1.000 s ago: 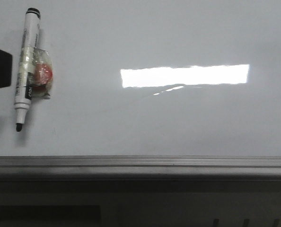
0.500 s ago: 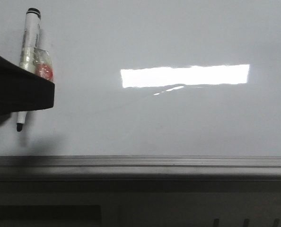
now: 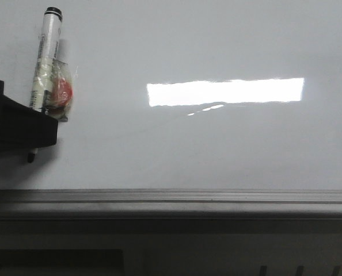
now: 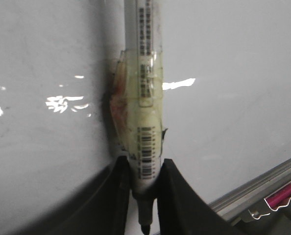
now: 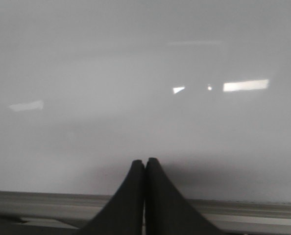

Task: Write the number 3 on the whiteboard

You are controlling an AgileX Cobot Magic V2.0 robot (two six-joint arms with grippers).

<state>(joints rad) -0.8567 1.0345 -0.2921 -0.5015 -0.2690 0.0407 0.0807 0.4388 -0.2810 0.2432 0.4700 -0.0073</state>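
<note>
Glossy white whiteboard (image 3: 217,46) with a grey bottom rail fills everything, and it's blank, no 3 anywhere yet. Left gripper (image 4: 144,183) has its black fingers pinched on the white marker with a taped red blob (image 3: 44,63), tip at 6 o'clock, over at the board's 9 o'clock side. Right gripper (image 5: 145,169) is closed on nothing. So marker's grabbed; all the writing is left, I'd say.
</note>
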